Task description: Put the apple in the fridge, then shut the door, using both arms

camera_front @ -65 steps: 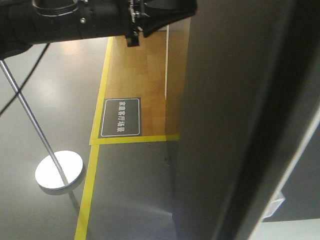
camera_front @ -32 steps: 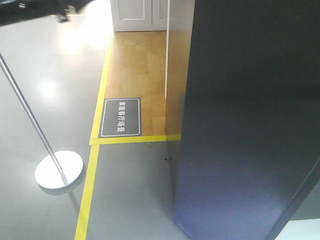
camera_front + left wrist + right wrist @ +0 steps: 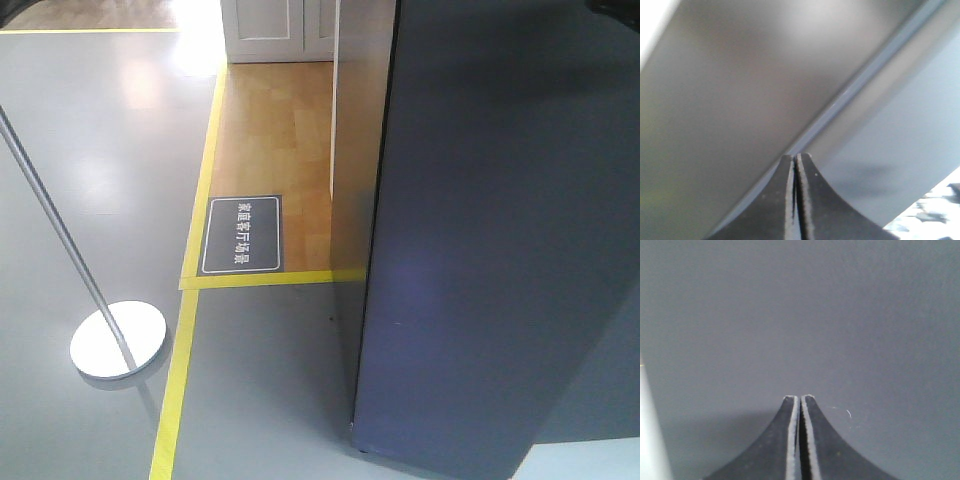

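Note:
The fridge (image 3: 362, 200) stands at the right of the front view, a tall dark grey-blue cabinet. Its door (image 3: 500, 250) shows as a flat dark panel facing me. The apple is out of view. In the left wrist view my left gripper (image 3: 796, 157) is shut and empty, its tips close to a diagonal seam (image 3: 860, 85) between two grey panels. The right wrist view has my right gripper (image 3: 800, 398) shut with nothing in it, pointing at the plain grey-blue door (image 3: 800, 315) close ahead. Neither gripper shows in the front view.
On the floor left of the fridge lie yellow tape lines (image 3: 180, 360) and a dark sign (image 3: 242, 235). A thin pole on a round white base (image 3: 118, 342) stands at the lower left. White panelled cupboard doors (image 3: 275, 30) lie beyond the wood floor.
The black arm that crossed the top of the front view moved off up and left and is gone. The dark door panel swung away from the camera and now stands a little ajar.

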You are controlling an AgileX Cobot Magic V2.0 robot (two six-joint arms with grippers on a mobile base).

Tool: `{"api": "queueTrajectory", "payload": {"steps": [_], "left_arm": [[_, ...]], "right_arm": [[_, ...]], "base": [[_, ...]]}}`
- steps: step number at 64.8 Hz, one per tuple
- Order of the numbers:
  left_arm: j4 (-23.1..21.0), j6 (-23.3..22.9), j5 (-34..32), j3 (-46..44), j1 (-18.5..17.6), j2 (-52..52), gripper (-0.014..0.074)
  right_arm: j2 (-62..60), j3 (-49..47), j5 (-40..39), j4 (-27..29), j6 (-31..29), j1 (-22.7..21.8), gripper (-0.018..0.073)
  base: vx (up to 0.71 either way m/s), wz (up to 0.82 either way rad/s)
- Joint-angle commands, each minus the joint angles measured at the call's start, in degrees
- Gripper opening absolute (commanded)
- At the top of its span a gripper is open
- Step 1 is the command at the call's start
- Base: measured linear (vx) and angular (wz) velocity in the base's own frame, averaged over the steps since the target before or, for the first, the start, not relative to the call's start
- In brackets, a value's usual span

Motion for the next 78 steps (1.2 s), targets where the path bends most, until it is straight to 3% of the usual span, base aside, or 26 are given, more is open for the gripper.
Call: {"api": "queueTrajectory", "payload": {"steps": [1, 46, 70, 78], "left_arm": [[-3.32, -0.31, -1.32, -1.77, 0.67, -2.65, -0.0006], [0.65, -0.26, -7.22, -1.77, 1.22, -2.65, -0.0006], [3.48, -0.26, -10.49, -1.77, 1.22, -2.65, -0.0006], [5.18, -0.26, -11.67, -1.77, 1.22, -2.65, -0.0006]], "right_arm": [[1.09, -4.05, -5.5, 1.62, -0.27, -0.34, -0.0003], [17.69, -20.65, -7.97, 2.67, -0.39, -0.36, -0.0003], [25.71, -30.32, 12.6, 3.66, -0.23, -7.23, -0.0003], [26.06, -31.13, 15.79, 3.54, -0.41, -8.63, -0.0003]], "base": [[0.0, 0.0], [0.0, 0.0], [0.0, 0.0], [0.0, 0.0]]}}
